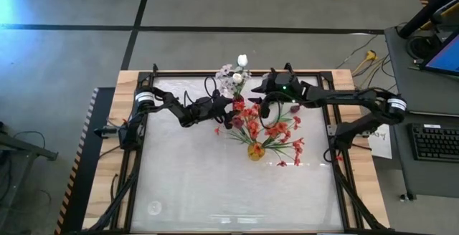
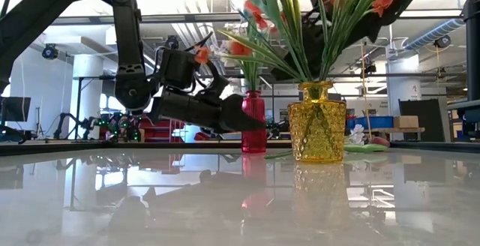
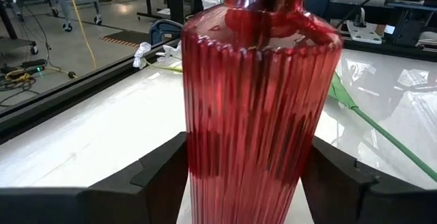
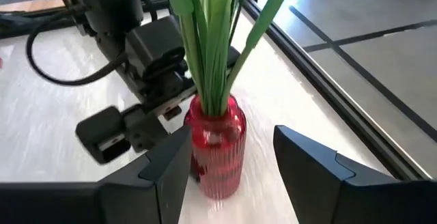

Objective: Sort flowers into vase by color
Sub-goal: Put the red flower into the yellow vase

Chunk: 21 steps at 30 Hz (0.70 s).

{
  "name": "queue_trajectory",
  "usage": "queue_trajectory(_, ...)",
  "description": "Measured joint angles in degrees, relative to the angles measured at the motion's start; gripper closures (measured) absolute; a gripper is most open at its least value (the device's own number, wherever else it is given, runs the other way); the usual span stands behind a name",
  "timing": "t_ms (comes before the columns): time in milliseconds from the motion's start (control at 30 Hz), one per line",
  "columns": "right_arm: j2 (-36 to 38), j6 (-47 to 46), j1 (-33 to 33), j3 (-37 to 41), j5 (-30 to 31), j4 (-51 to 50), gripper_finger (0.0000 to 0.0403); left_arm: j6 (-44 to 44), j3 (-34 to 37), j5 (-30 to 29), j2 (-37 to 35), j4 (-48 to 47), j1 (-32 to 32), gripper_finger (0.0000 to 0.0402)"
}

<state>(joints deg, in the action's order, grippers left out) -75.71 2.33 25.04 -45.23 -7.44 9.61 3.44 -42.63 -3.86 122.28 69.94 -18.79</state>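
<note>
A red ribbed vase (image 3: pixel 259 101) stands on the table just beyond its middle, with green stems (image 4: pixel 212 39) and white and pale blossoms (image 2: pixel 240 49) in it. My left gripper (image 3: pixel 246 162) reaches in from the table's left and is opening around this vase. My right gripper (image 4: pixel 232 136) hangs open above and to the right of the vase's neck, beside the stems, touching nothing. A yellow glass vase (image 2: pixel 318 122) full of red-orange flowers (image 1: pixel 276 131) stands nearer the front. White and pale flowers (image 1: pixel 235 74) lie by the far edge. My left gripper has the red vase's ribbed body (image 3: pixel 194 156) between its two fingers, one on each side of the lower half. The fingers (image 3: pixel 160 173) come in almost level from the table's left. The vase stands upright with its base (image 2: pixel 253 148) on the table.
A loose green stem (image 3: pixel 372 125) lies on the table beyond the red vase. The yellow vase's leaves and blossoms (image 1: pixel 287 149) spread wide toward the right. The table's black frame rail (image 1: pixel 333 142) runs along each side.
</note>
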Motion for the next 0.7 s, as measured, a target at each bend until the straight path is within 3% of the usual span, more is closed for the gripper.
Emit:
queue_trajectory(233, 4.8, -1.6, 0.0, 0.0, 0.2, -4.1, 0.0202, 1.5, 0.0, 0.0, -0.4, 0.1, 0.0, 0.0126)
queue_trajectory(367, 6.1, -4.4, 0.1, 0.0, 3.4, -7.2, 0.0202, 3.0, 0.0, 0.0, -0.4, 0.5, -0.1, 0.0106)
queue_trajectory(700, 6.3, -16.1, 2.5, 0.0, 7.6, -18.8, 0.0202, 8.0, 3.1, 3.0, -2.4, 0.5, -0.1, 0.0098)
